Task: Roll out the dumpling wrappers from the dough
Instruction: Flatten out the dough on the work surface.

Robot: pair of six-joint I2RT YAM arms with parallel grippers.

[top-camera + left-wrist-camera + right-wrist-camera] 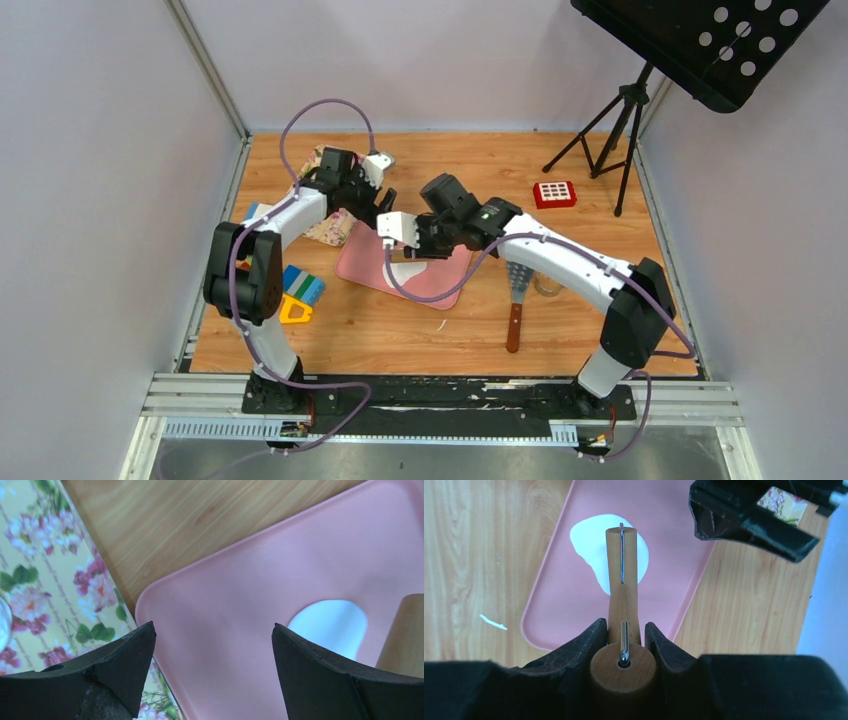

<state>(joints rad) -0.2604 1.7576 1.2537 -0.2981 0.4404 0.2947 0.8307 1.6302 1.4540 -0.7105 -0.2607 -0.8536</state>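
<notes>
White dough (594, 550), flattened to an uneven oval, on the pink mat (559, 610) near the middle of the surface (200, 520), a little toward its left edge. Directly ahead of the right gripper (624, 630), jaws clamped on the shaft of the wooden roller (624, 600). Long axis of the roller pointing straight away from those jaws and crossing the oval through its middle, far end near the dough's far rim; touching or hovering, cannot tell. Left gripper (213, 630) just beside, over the mat's corner nearest the floral cloth (45, 580), jaws wide apart and holding nothing, dough off to one side of the gap rather than inside it. Nearer and better placed for the work, by judgement: the right arm, roller lined up over the sheet. Probably calls for pressing down and running the roller across the lobes bulging out on either side of the shaft, thinning and evening the sheet. Outline not yet neat or round.
</notes>
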